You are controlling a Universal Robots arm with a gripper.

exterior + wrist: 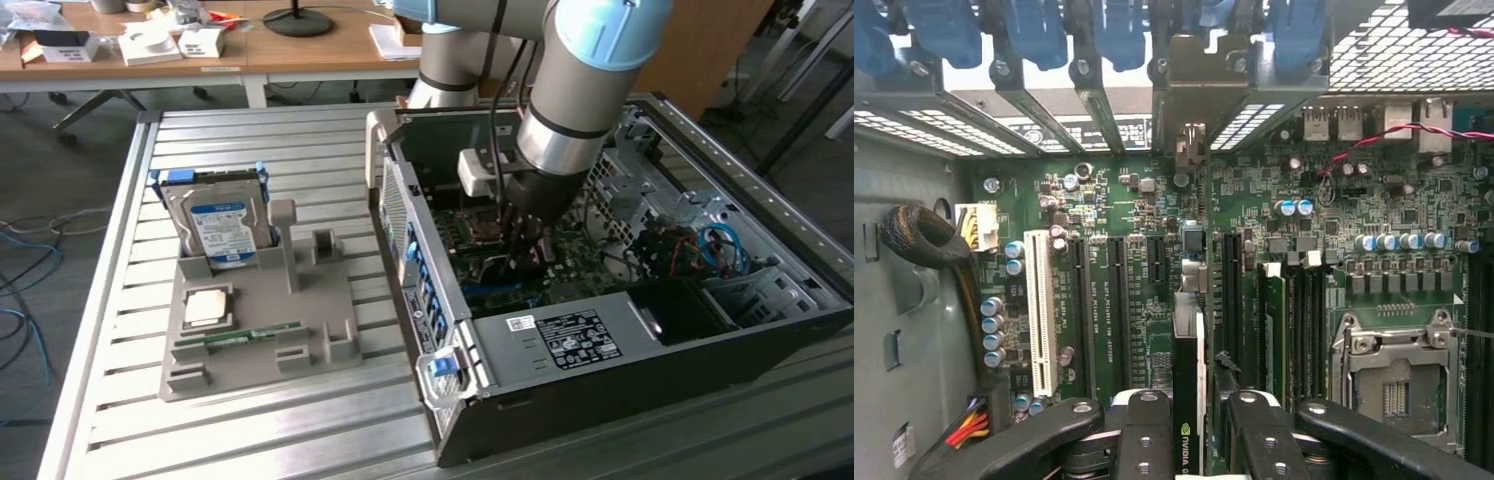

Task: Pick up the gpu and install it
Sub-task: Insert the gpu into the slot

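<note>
My gripper (1189, 432) is shut on the gpu (1187, 375), which I see edge-on as a thin dark card between the two black fingers (1144, 430). The card stands upright over the green motherboard (1124, 190), in line with the black expansion slots (1116, 300). Its pale metal end bracket (1194, 95) reaches the row of rear slot openings. I cannot tell whether the card's edge is seated in a slot. In the exterior view the gripper (527, 250) is down inside the open computer case (574, 340), over the board.
A white slot (1038, 310), memory sticks (1274, 330) and the CPU socket (1394, 380) flank the card. Cable bundles (701, 250) fill the case's far side. Outside, a grey holder (254, 320) carries a hard drive (220, 225) and a memory stick (240, 338).
</note>
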